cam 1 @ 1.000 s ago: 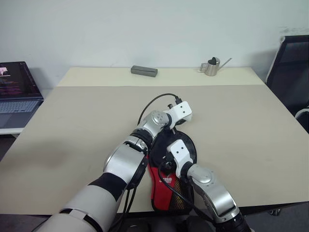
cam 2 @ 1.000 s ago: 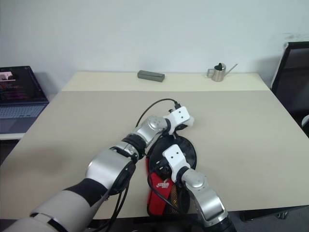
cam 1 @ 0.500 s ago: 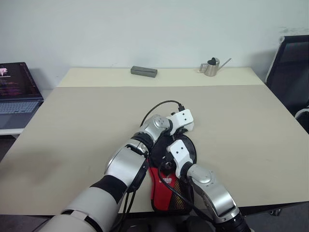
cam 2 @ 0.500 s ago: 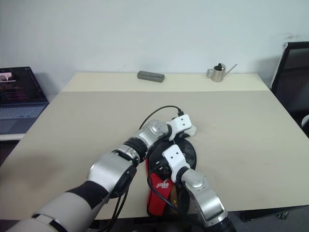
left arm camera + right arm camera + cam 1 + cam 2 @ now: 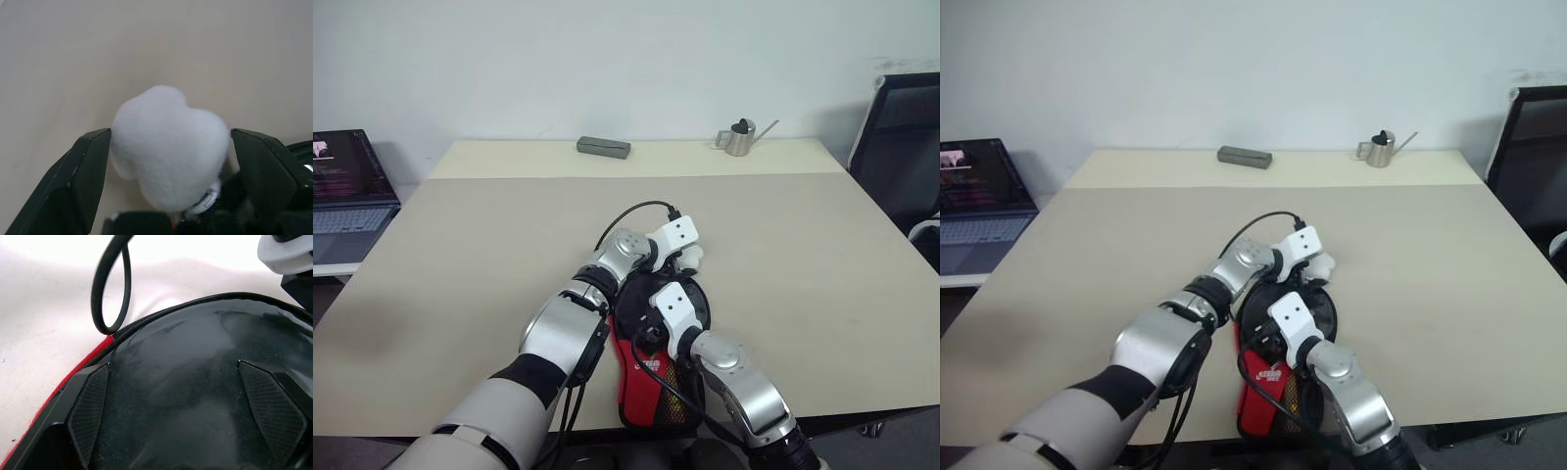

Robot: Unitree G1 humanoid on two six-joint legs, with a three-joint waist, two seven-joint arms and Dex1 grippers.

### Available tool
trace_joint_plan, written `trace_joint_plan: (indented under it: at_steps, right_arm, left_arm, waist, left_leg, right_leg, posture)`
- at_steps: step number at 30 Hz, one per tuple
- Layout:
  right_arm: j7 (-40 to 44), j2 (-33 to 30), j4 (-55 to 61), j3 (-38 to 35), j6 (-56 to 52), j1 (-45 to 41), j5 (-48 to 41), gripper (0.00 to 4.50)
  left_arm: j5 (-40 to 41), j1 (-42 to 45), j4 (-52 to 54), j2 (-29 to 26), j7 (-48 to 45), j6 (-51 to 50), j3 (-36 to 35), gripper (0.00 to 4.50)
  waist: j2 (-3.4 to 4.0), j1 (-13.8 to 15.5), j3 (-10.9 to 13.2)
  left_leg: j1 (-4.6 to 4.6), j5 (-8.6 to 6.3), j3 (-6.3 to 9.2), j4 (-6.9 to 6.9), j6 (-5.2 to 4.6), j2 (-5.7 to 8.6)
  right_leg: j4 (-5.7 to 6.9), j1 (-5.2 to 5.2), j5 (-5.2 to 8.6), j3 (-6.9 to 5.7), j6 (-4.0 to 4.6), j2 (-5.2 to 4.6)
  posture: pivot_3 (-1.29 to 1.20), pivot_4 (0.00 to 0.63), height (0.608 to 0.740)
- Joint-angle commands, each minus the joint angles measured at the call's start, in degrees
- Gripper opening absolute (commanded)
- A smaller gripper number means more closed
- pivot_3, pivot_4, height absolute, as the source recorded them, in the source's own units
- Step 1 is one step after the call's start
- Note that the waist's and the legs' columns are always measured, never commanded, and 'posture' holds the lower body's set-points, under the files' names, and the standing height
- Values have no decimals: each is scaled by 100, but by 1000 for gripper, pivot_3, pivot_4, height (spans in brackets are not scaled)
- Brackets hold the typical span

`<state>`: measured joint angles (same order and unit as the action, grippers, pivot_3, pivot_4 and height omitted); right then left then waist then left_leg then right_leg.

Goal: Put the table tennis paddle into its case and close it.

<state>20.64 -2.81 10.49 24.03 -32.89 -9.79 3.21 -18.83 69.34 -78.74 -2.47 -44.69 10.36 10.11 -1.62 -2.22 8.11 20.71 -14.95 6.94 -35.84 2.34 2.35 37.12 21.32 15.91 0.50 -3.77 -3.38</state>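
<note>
The case (image 5: 644, 380) lies at the near edge of the table (image 5: 460, 245), its red narrow end at the brink and its round black end pointing away from us. We judge the paddle to be inside, under the glossy black cover, though we cannot tell for sure.

Our left gripper (image 5: 683, 262) sits at the far rim of the case with its fingers spread, and a white fluffy puff (image 5: 168, 147) lies between them, unsquashed. Our right gripper (image 5: 172, 369) hovers low over the black cover, fingers wide apart and pinching nothing. A black cable (image 5: 110, 289) loops just beside the zip seam.

The case should be light and soft, and likely to slide or buckle if pushed, while the paddle within stays stiff. The puff is squashy, so a hold near its root would be firmer. One gripper pressing the cover flat would help.

The near edge is the risk, since a tug that way could drop the case. A grey box (image 5: 603, 147) and a small watering can (image 5: 741, 137) stand well apart at the back.
</note>
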Motion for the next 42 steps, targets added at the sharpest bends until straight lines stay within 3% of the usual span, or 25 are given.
trace_joint_plan:
  at_steps: [1,10,19,24,31,37,42]
  right_arm:
    - [154,-118,-1172,148,-489,191,-29,4500]
    - [444,-246,-1702,-54,-176,-317,-63,4500]
    - [660,-410,-2122,-265,60,-706,-155,4500]
    - [916,-630,-1818,-487,-54,-816,-326,4500]
    - [1810,-1402,-645,-985,-300,-908,-1107,4500]
    - [2423,-2000,174,-1506,-525,-945,-1872,4500]
    - [2822,-2621,810,-2003,-1053,-844,-2593,4500]
  left_arm:
    - [147,196,186,-338,-93,168,-157,4241]
    - [492,453,365,-1454,136,142,-600,4241]
    - [1663,-289,1253,-2286,-1517,-365,-1345,4241]
    - [2512,-1745,3301,-2715,-2591,-1388,-1533,4241]
    - [3377,-3500,6206,-3007,-2315,-2912,-1756,4241]
    - [3646,-4069,7390,-3073,-1834,-3401,-1744,4241]
    - [3819,-4371,8275,-3204,-1884,-3673,-1468,4241]
  waist:
    - [1,-27,0]
    - [3,-88,2]
    - [11,-85,3]
    - [24,-84,15]
    - [38,83,46]
    - [55,61,122]
    - [59,35,127]
  left_leg:
    - [-3,0,1,-1,0,-2]
    - [-26,4,10,-12,0,-11]
    - [-28,4,10,-13,1,-9]
    - [-23,4,6,-15,1,-9]
    - [11,4,30,-23,1,-18]
    - [25,2,27,-17,-1,-12]
    - [76,2,18,-16,0,-14]
  right_leg:
    - [2,-1,0,0,0,1]
    - [21,-14,-1,3,0,17]
    - [23,-10,-2,6,3,17]
    - [32,-4,-5,19,9,17]
    - [25,9,-14,11,57,-5]
    - [4,10,-14,7,59,-14]
    - [8,69,-12,12,67,-12]
  posture:
    - [0,150,740]
    - [0,150,740]
    - [0,150,740]
    - [0,150,740]
    - [0,150,740]
    - [0,150,740]
    - [0,150,740]
